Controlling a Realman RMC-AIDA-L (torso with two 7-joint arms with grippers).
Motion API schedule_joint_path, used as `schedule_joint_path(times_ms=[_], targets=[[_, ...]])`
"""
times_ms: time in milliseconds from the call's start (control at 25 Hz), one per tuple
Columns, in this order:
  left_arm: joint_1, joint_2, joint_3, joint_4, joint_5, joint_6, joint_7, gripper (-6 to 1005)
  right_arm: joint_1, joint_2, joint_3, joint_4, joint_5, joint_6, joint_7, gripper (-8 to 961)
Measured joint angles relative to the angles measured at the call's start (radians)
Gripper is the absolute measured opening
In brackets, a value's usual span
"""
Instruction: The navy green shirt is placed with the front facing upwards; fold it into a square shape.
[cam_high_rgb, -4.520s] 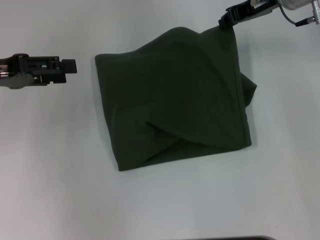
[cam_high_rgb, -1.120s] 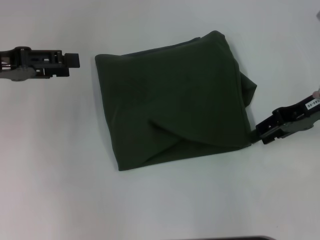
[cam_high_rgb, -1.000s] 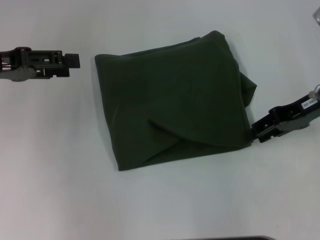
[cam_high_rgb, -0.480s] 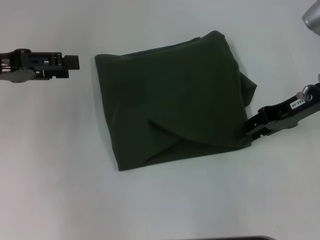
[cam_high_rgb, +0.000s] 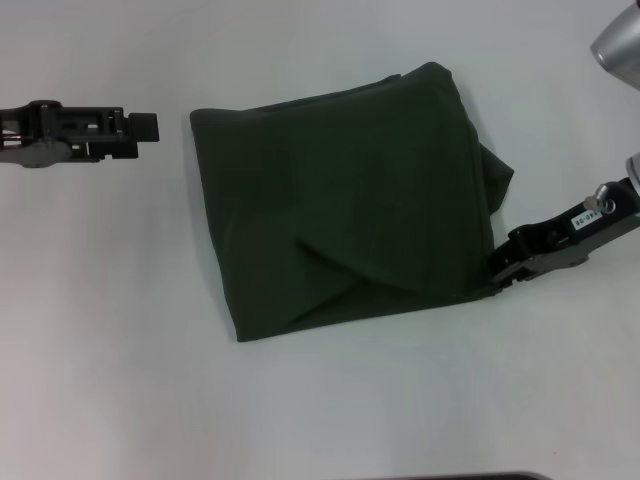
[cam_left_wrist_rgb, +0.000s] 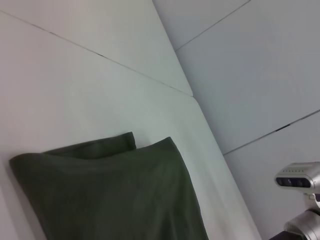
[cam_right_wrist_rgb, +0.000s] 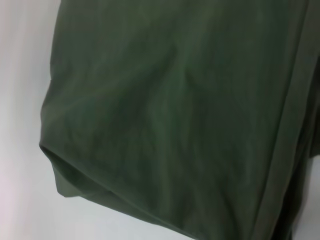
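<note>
Right end effector sits at the shirt's 4 o'clock corner, touching the hem; can't tell whether it's pinching cloth. The navy green shirt lies mid-desk, already a rough square with lumpy edges, so mostly tidying left. Left end effector hovers at 10 o'clock, apparently closed and empty. Plain white desk, pale panelled wall behind.

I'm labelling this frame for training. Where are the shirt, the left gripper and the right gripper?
navy green shirt (cam_high_rgb: 345, 215), head view, middle of the folded cloth.
left gripper (cam_high_rgb: 148, 126), head view, its tip.
right gripper (cam_high_rgb: 497, 272), head view, tip at the shirt's near right corner.
</note>
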Motion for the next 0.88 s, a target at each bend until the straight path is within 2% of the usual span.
schedule_joint_path(times_ms=[360,760,880], targets=[[0.002,0.000,0.000,0.000,0.000,0.004,0.001,720,-0.005,-0.022,0.010,-0.024,-0.005,-0.004,0.017,98],[0.003,0.000,-0.002,0.000,-0.001,0.002,0.002,720,-0.006,-0.027,0.010,-0.026,-0.011,-0.016,0.020,5],[0.003,0.001,0.000,0.000,0.000,-0.001,0.002,720,-0.011,-0.027,0.011,-0.030,-0.012,-0.022,0.021,5]])
